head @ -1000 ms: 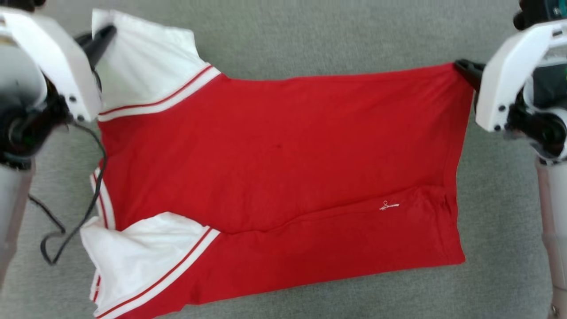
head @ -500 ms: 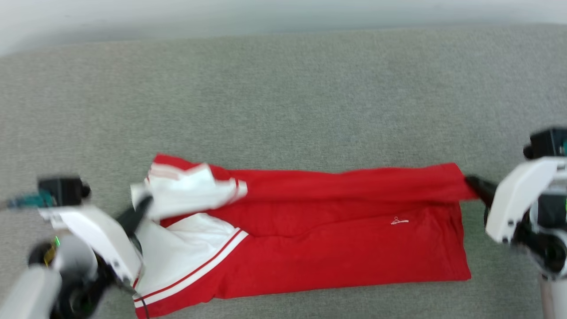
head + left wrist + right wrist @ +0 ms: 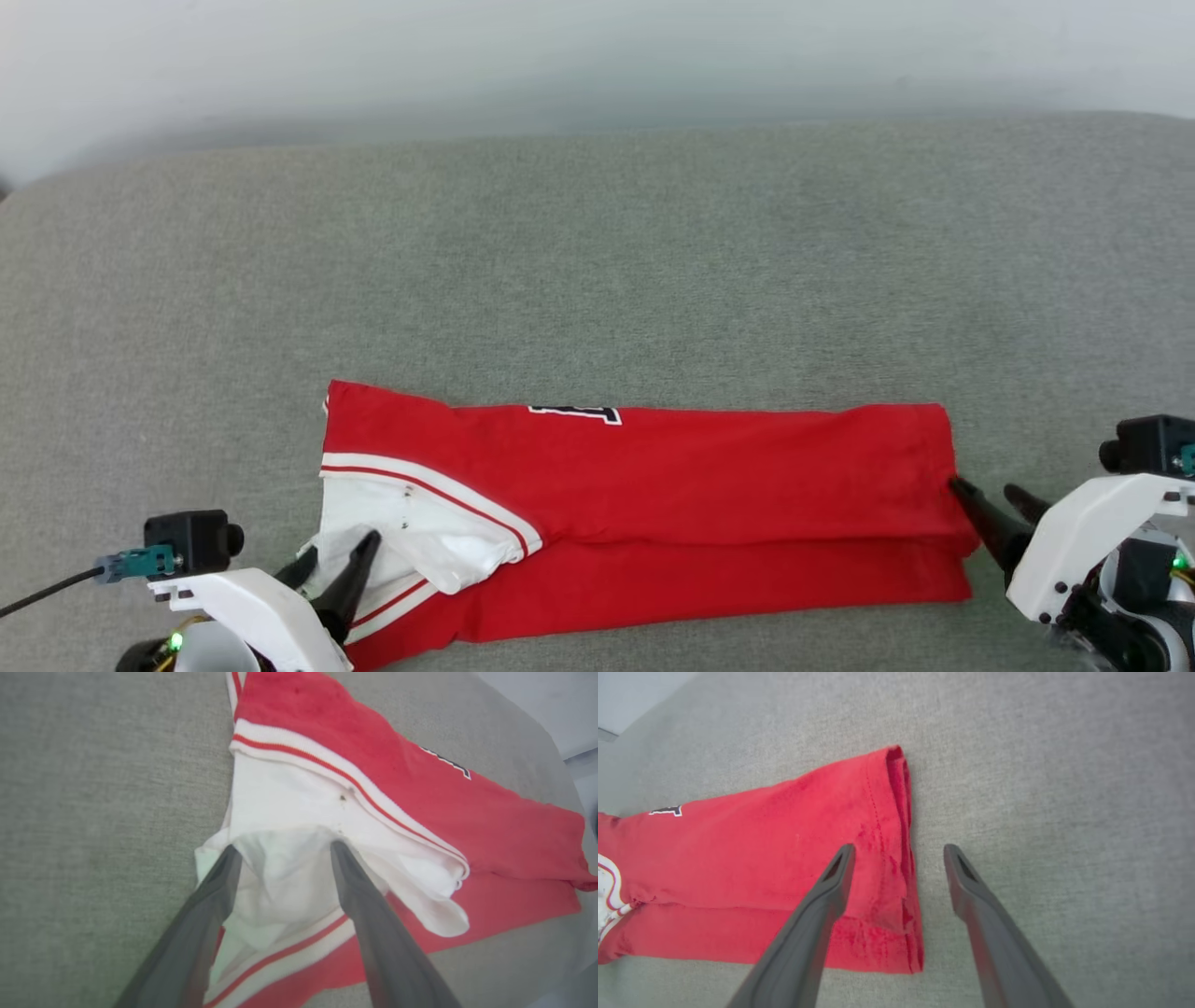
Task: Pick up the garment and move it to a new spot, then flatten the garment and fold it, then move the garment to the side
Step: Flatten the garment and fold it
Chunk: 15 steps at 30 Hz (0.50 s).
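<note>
**Far edge brought over, both grips released**

Since the earlier frames the garment has gone from a wide spread to a narrow band. Its far half is laid over the near half, and both pinches on it have opened. The head camera has also shifted, so the change in framing is not the cloth's.

Lower left of the head view: left gripper has its jaws spread wide, holding nothing. In the left wrist view its fingers straddle the slack white sleeve, which is bunched, not flat.

Centre: the band lies lengthwise on the grey fabric surface, low in the frame. A scrap of black print peeks at its far edge.

Lower right: right gripper is also open. One finger sits over the stitched hem and the other over bare grey.

Handling, as judged:
- The cloth is light, limp knit and has no stiffness.
- Lifted from one point it will sag, and the layers may slide apart.
- Pinch through both layers at the end corners.
- The striped trim and the hem look thicker and should give a surer bite.
- Smooth the sleeve before the next fold.
</note>
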### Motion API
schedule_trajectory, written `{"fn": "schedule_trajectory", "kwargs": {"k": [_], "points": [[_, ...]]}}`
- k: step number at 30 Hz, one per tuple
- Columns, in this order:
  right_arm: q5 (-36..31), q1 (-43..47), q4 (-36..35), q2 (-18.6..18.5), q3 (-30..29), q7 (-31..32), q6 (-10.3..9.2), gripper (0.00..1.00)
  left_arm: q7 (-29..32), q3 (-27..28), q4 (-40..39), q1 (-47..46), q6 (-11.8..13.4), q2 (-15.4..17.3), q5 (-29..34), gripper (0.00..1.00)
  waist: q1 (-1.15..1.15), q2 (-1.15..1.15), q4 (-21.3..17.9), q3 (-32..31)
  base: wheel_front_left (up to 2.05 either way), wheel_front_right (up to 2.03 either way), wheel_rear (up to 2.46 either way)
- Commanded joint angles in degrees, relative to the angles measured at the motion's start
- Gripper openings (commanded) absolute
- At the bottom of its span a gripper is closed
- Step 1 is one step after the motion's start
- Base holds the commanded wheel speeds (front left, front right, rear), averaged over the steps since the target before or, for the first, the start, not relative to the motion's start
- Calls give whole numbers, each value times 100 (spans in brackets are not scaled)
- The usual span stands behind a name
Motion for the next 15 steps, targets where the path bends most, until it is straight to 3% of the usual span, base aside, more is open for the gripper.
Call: {"fn": "schedule_trajectory", "kwargs": {"k": [1,2,3,6,15], "points": [[41,54,-120,-1,-1,-116,-2,100,-146,33,-67,29,65,22,151,100,1,0,-79,-105,0,0,0],[55,71,-215,-25,-4,-189,-2,100,-280,42,-111,32,135,31,274,100,1,0,-99,-149,0,0,0],[31,90,-558,-88,-49,-233,-2,100,-762,159,-346,-50,365,22,649,100,1,0,-157,-282,0,0,0],[-44,17,-820,-175,-191,-46,-2,100,-1271,258,-548,-181,580,-15,1035,100,1,0,-186,-395,0,0,0],[-309,-208,-879,-384,-549,1396,-2,100,-2464,199,-855,-494,1036,-309,1978,100,1,0,65,-484,0,0,0]]}}
